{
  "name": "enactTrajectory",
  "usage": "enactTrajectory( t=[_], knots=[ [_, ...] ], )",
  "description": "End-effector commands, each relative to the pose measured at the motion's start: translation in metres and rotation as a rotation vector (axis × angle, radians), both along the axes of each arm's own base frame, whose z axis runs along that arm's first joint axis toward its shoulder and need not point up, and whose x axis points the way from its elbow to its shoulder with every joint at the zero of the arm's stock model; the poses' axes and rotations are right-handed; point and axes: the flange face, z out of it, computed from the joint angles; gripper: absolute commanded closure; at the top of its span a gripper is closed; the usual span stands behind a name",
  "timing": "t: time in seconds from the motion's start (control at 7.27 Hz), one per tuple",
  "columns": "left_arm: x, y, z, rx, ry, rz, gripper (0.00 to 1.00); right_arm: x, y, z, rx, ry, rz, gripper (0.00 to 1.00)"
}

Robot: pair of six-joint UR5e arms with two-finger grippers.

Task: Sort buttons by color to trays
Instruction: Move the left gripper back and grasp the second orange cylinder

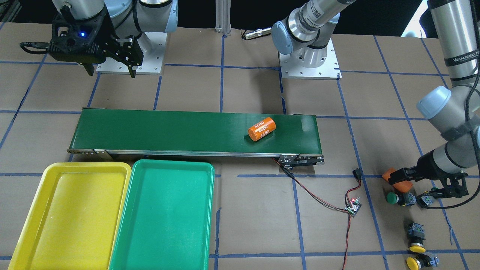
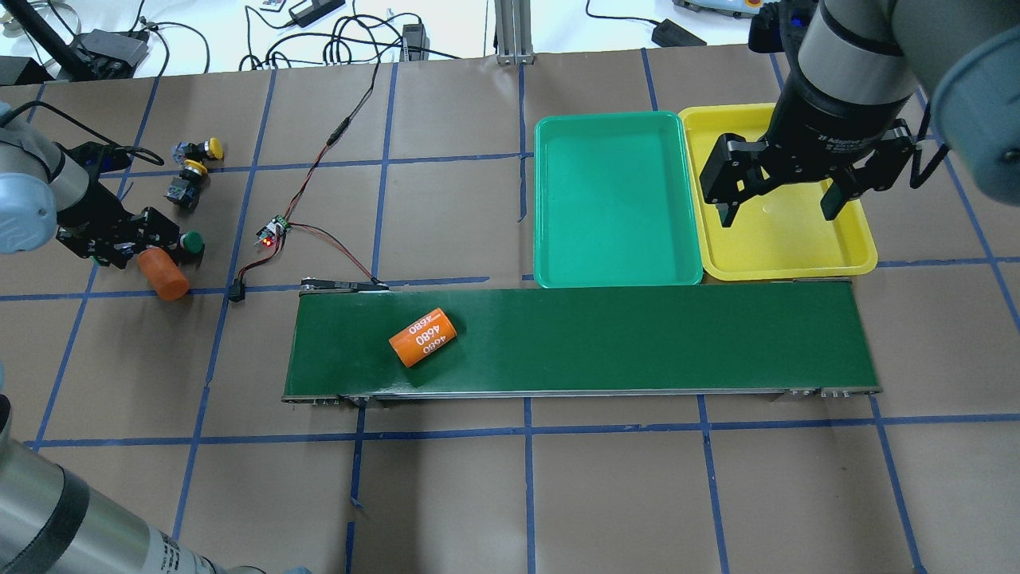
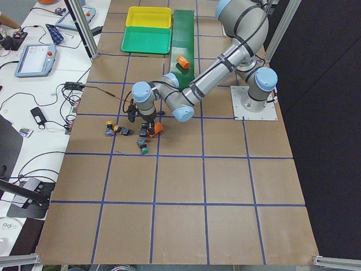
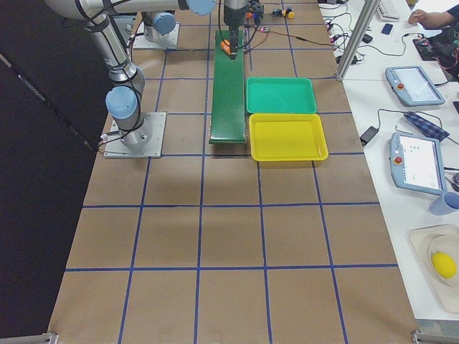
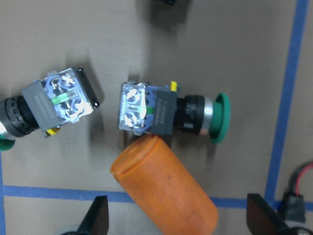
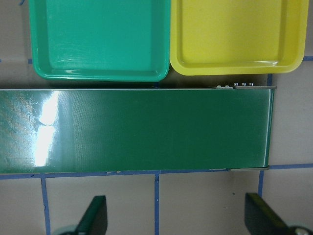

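Two green buttons lie on the paper in the left wrist view, one (image 5: 161,112) in the middle with its cap to the right, the other (image 5: 46,105) at the left edge. My left gripper (image 5: 181,218) hangs open just over them, and an orange cylinder (image 5: 166,193) shows between its fingertips. Two yellow buttons (image 1: 417,240) (image 1: 418,261) lie a little further off. The yellow tray (image 1: 48,176) and the green tray (image 1: 172,167) stand side by side with nothing in them. My right gripper (image 2: 777,203) is open high above the conveyor belt.
A long dark-green conveyor belt (image 2: 637,335) runs beside the trays, with a second orange cylinder (image 2: 423,337) lying on it. A small circuit board (image 2: 272,233) with red and black wires sits between the belt and the buttons.
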Motion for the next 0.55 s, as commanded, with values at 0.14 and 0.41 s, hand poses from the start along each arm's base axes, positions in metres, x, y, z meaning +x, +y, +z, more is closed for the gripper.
enactTrajectory(
  t=[0.14,0.41],
  knots=[
    [0.001,0.001,-0.024,0.029,0.01,0.018,0.17,0.0,0.007,0.001,0.001,0.001,0.002,0.0],
    [-0.005,0.01,-0.014,0.06,0.015,0.036,0.96,0.0,0.007,-0.003,0.009,0.0,0.005,0.0]
  ],
)
